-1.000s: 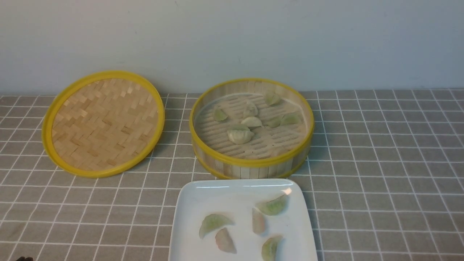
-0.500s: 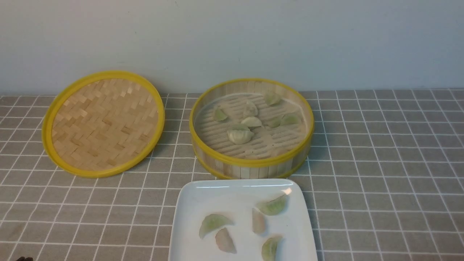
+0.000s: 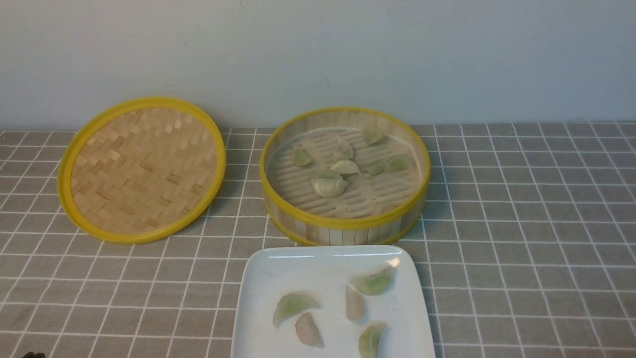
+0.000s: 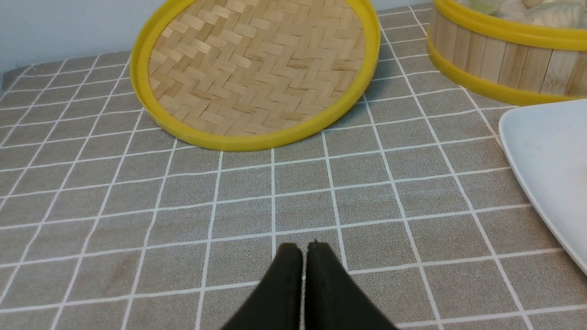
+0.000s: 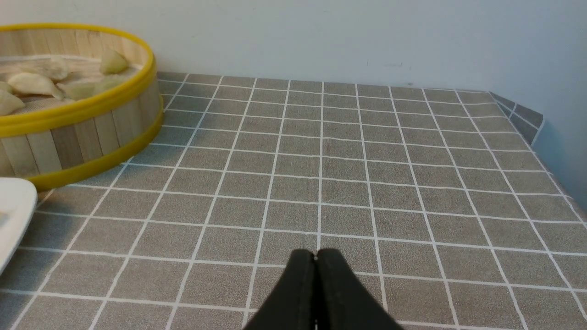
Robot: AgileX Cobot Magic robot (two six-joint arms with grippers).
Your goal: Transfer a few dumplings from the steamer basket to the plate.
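The round bamboo steamer basket (image 3: 343, 226) stands at the back centre with several pale dumplings (image 3: 329, 187) on its slatted floor. In front of it the white square plate (image 3: 263, 298) carries several more dumplings (image 3: 292, 304). My left gripper (image 4: 302, 250) is shut and empty, low over the tablecloth, with the plate's edge (image 4: 545, 151) and the basket's wall (image 4: 495, 55) beyond it to one side. My right gripper (image 5: 315, 255) is shut and empty over bare cloth, with the basket (image 5: 73, 137) and a corner of the plate (image 5: 13, 206) off to one side. Neither gripper's jaws show in the front view.
The flat herringbone-woven lid (image 3: 141, 169) with its yellow rim leans against the wall, left of the basket. The grey checked tablecloth (image 3: 521, 223) covers the table. The table's right edge and corner (image 5: 527, 119) show in the right wrist view.
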